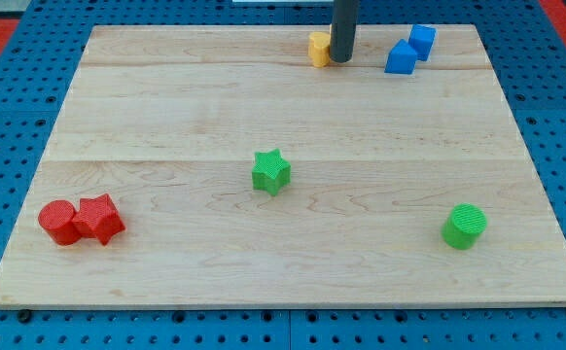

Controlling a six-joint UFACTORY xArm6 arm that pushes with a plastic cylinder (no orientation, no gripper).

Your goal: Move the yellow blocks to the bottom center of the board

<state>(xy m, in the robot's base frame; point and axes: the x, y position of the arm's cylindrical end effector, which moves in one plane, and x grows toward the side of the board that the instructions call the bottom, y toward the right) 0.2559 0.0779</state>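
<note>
One yellow block (319, 48) sits near the view's top edge of the wooden board (166, 107), a little right of centre; its shape is partly hidden by the rod. My tip (341, 58) stands right against the yellow block's right side. A sliver of another yellow block shows behind the rod.
Two blue blocks sit at the top right: a wedge-like one (400, 58) and a cube (422, 41). A green star (271, 171) is near the centre. A green cylinder (465, 226) is at the lower right. A red cylinder (58, 222) and a red star-like block (99, 219) touch at the lower left.
</note>
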